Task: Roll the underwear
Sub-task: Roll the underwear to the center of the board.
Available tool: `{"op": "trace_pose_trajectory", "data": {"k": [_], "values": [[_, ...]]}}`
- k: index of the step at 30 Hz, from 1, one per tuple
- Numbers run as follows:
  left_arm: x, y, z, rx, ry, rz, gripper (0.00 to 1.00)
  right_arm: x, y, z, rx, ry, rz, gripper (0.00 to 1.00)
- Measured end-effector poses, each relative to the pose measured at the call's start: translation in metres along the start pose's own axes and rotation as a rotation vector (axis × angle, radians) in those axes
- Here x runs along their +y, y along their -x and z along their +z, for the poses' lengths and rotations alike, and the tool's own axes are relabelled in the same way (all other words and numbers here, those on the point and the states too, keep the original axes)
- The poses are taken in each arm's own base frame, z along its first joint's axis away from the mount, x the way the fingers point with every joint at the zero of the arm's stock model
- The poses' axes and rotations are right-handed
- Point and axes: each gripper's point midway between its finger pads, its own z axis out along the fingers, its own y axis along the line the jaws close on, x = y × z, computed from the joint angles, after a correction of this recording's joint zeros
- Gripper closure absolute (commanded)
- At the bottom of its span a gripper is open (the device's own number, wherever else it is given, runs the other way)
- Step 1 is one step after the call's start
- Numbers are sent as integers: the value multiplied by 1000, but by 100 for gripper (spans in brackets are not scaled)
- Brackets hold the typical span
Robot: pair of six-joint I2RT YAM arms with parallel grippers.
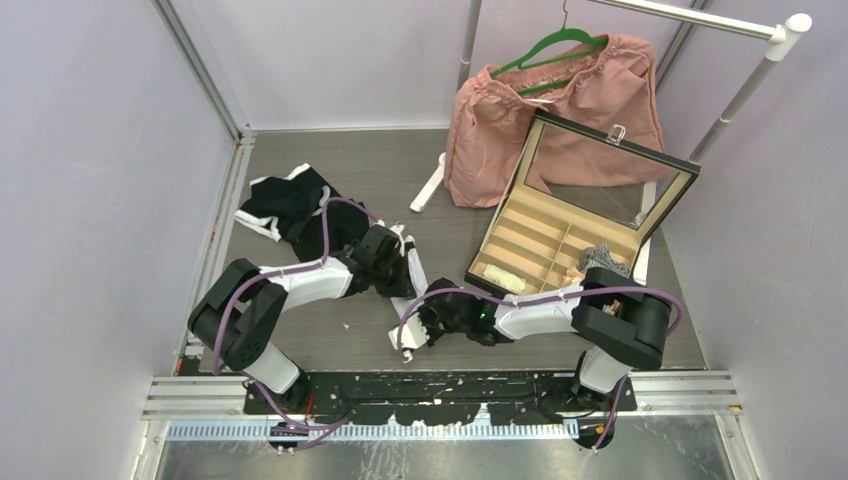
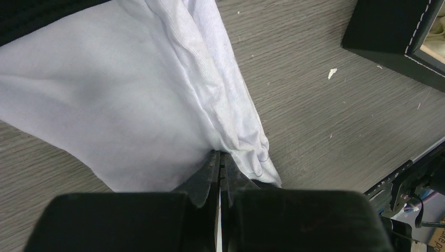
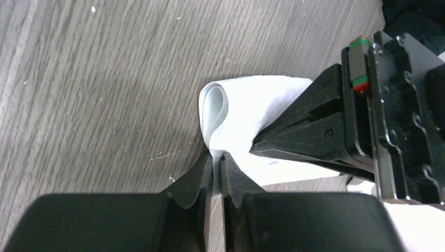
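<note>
- Grey wood-grain surface (image 1: pixel 320 335): bare room lies left of and nearer than the strip. The black compartmented box with its lid raised (image 1: pixel 545 250) stands on the right.
- White soft-cloth briefs (image 1: pixel 415 275): mid-surface, drawn into a narrow strip, long axis far-to-near, near end folded over.
- Left claw (image 2: pixel 220 160): closed, pinching close to the near end.
- Right claw (image 3: pixel 215 160): closed on the folded near end.
- Black-and-white briefs pile (image 1: pixel 295 205): far left, apart.

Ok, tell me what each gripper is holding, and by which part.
Both hold the white underwear: the left gripper pinches its bunched ribbed edge, and the right gripper pinches the folded-over end of the cloth.
</note>
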Motion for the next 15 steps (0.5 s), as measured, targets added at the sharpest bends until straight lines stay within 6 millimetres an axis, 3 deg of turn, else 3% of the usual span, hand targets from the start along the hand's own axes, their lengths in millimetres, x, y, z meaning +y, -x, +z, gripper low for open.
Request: {"op": "trace_pose_trajectory", "data": {"k": [5,15], "values": [[-1,1,0,-1,-3,1,99,-2,1,0,-14,-15,81,99],[0,0,-6,-1,5,4,97,-4,5,1,-47,-58,256,99]]}}
